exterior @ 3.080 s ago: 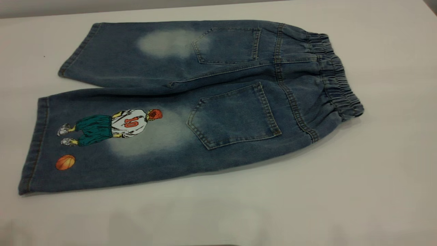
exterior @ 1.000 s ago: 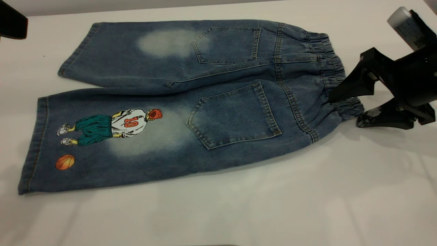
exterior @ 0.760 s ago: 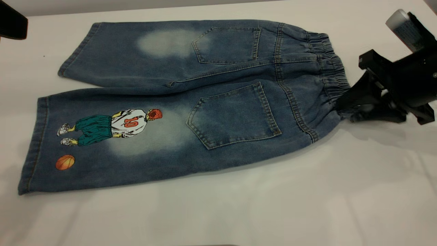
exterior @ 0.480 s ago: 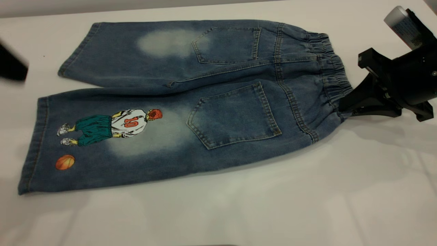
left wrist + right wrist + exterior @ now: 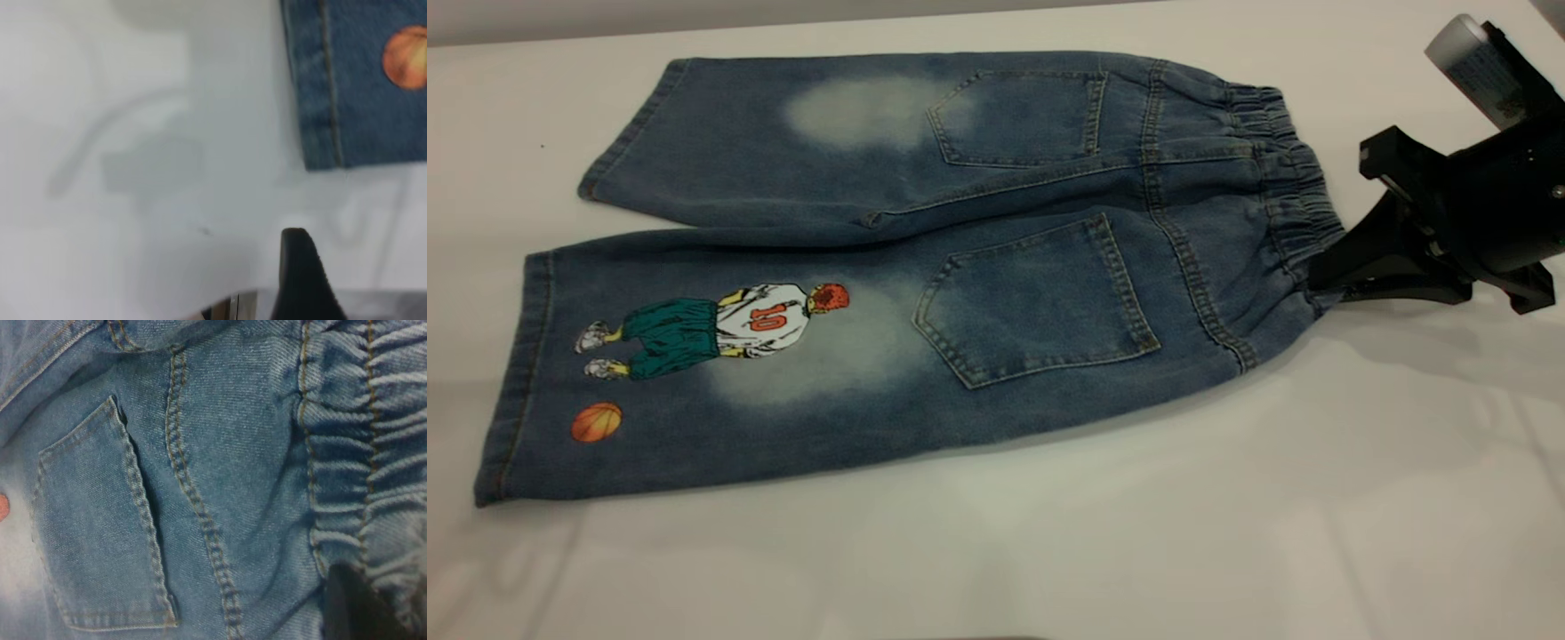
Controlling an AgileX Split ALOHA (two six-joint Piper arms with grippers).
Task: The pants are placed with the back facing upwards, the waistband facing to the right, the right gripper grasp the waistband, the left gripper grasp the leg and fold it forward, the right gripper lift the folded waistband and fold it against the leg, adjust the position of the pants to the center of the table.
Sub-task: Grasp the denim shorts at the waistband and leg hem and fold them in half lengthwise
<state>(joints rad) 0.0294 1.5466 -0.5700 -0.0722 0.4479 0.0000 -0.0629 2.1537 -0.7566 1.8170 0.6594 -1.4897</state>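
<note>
- My right gripper is clamped on the near corner of the waistband, at the right end of the pants; the right wrist view shows one dark finger pressed onto the gathered elastic.
- My left gripper hovers over bare table just off the near hem corner of the leg, with the orange basketball print close by. Only one of its fingers shows, so I cannot tell whether it is apart or together.
- The pants lie flat, back up, their long axis running left to right, hems at the left, waistband at the right.
- The printed leg is the near one and the plain leg the far one, so I judge the fold must carry the near edge away over the plain leg.
- The hem lies just beyond the left claw, which is by far the nearer to it.
</note>
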